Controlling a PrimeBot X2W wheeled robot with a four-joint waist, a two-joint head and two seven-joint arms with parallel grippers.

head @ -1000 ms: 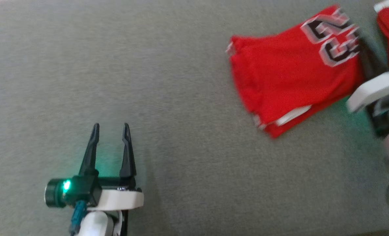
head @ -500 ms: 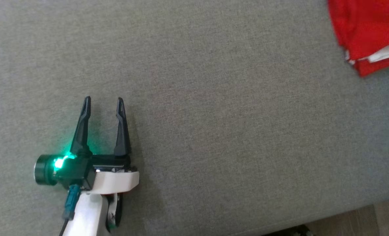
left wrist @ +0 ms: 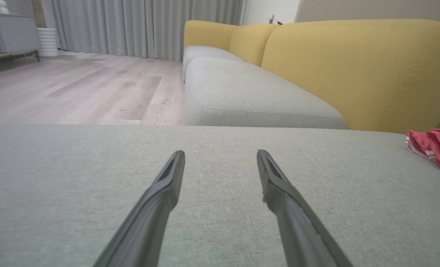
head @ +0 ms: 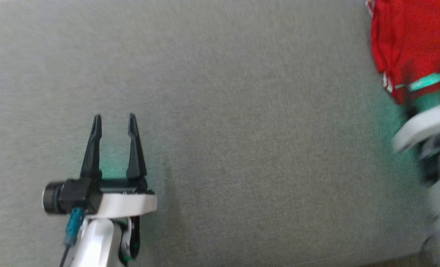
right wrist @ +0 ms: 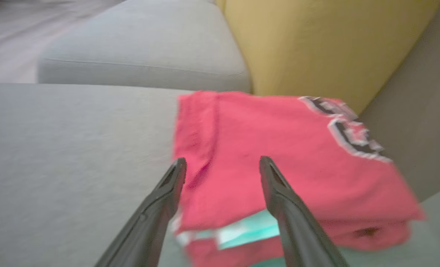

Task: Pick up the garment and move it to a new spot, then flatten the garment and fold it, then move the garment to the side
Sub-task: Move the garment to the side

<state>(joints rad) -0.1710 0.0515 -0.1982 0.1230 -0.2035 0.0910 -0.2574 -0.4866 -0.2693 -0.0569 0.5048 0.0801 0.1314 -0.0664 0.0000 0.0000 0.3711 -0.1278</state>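
Red and folded, the garment point(right wrist: 279, 155) lies near the far right corner of the grey cushion point(head: 242, 111). The right fingers point(right wrist: 153, 211) stand spread wide just over its near edge, gripping nothing. The left fingers point(head: 92, 155) gape as wide above bare cushion, well apart from it.

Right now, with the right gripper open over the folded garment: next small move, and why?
Probably lift the right gripper back, clear of the garment. Its jaws stand apart with nothing pinched, and the garment lies folded on the grey cushion, off to the right, so placing looks done.
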